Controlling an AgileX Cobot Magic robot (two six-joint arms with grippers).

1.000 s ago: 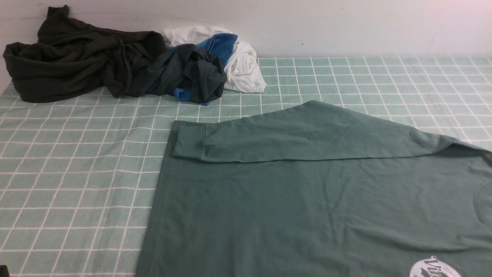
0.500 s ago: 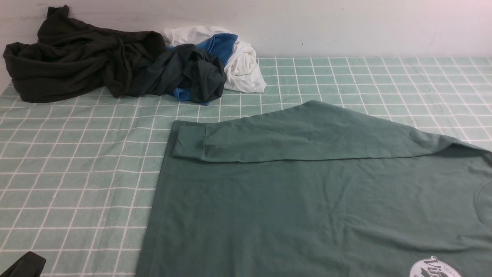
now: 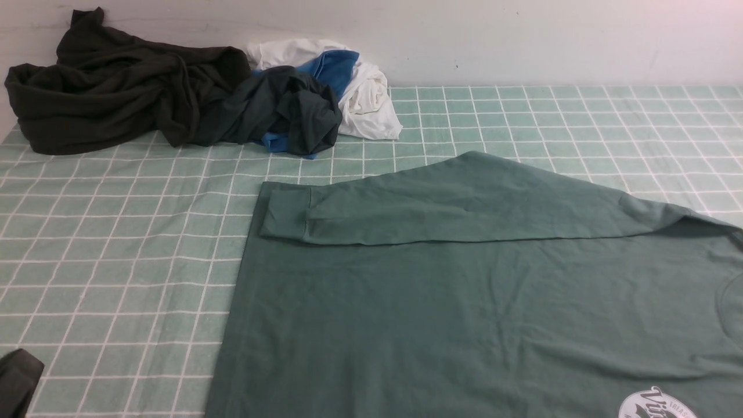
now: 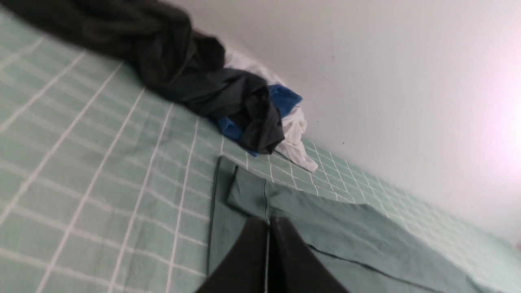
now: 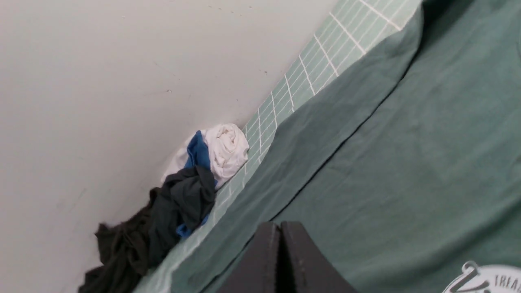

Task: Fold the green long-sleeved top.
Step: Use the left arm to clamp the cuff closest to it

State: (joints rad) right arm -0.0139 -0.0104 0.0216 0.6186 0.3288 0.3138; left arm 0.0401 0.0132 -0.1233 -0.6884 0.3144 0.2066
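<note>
Both pairs of fingers are pressing together and gripping nothing. The left fingers are hanging over the checked surface to the left of the green top, and the right fingers over its body near the white logo; neither is touching the cloth. The top is lying flat on the checked surface, its long axis running left to right, hem pointing left and neckline right. One sleeve is lying folded across it with the cuff pointing left. Both wrist views are showing the fingertips. The front view is catching just the dark left fingertips at its lower left edge, while also showing the whole pile of clothes at the far left.
</note>
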